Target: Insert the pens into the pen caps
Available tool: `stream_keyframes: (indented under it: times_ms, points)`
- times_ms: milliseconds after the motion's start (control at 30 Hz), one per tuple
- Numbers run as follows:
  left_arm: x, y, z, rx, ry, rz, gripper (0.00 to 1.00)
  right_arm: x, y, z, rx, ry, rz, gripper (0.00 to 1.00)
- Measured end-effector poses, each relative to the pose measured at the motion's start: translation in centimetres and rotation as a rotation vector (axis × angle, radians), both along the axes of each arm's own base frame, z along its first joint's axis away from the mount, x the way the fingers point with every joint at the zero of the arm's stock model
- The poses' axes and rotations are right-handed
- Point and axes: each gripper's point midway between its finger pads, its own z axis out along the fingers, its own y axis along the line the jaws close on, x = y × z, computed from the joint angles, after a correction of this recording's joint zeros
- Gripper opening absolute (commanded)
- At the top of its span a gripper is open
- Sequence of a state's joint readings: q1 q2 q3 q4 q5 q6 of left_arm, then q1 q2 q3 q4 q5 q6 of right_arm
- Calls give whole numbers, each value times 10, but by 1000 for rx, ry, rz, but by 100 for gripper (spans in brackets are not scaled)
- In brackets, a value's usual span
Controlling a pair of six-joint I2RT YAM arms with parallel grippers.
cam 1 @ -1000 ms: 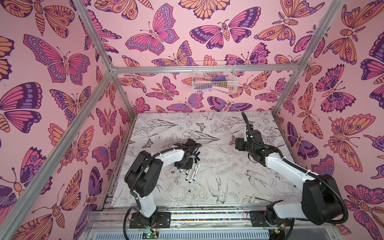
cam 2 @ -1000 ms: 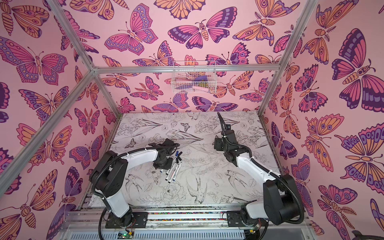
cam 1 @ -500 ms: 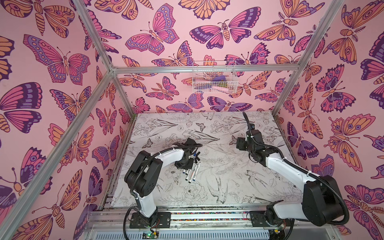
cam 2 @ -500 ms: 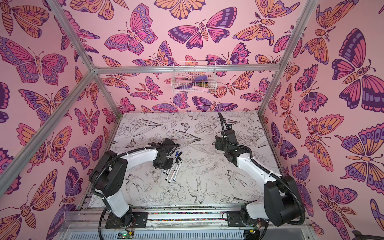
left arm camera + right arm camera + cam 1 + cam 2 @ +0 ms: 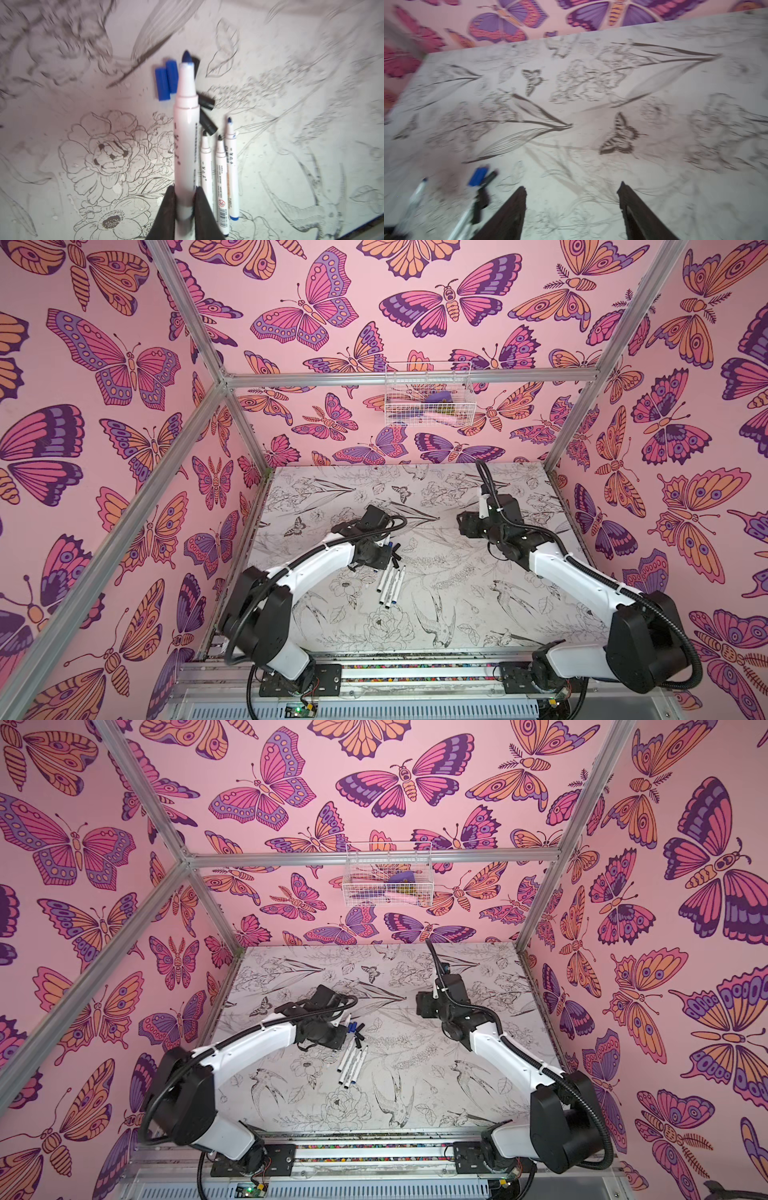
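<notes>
In the left wrist view my left gripper (image 5: 184, 188) is shut on a white pen (image 5: 186, 135) with a blue tip, held just above the table. Three more pens (image 5: 221, 176) lie side by side beside it. Two blue pen caps (image 5: 166, 81) and several black pen caps (image 5: 205, 101) lie loose near the held pen's tip. Both top views show this cluster of pens (image 5: 390, 585) (image 5: 351, 1060) and caps (image 5: 392, 549) (image 5: 355, 1029) at the left gripper (image 5: 384, 547). My right gripper (image 5: 463, 524) (image 5: 572, 187) is open and empty, apart to the right of the cluster.
A white wire basket (image 5: 428, 396) with small items hangs on the back wall. Aluminium frame posts (image 5: 245, 427) stand at the table's back corners. The printed table surface (image 5: 457, 614) is bounded by pink butterfly walls on three sides.
My left gripper has closed on the blue-tipped pen. My right gripper has shifted a little leftward toward the caps; its wrist view is motion-blurred.
</notes>
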State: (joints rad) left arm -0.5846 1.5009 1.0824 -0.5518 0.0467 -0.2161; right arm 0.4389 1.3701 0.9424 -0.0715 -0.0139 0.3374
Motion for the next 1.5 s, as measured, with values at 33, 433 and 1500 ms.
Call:
stream_keyframes:
  times_ms: [33,433,1500]
  points:
    - [2,-3,10,-33,-38,-3,0,-4,16,6,32,-1,58,72]
    - [1,-47,35,-268,-217,-116,0,-36,118,28,316,127,425,68]
    - [11,-83,62,-396,-299,-151,35,-41,146,15,338,212,502,14]
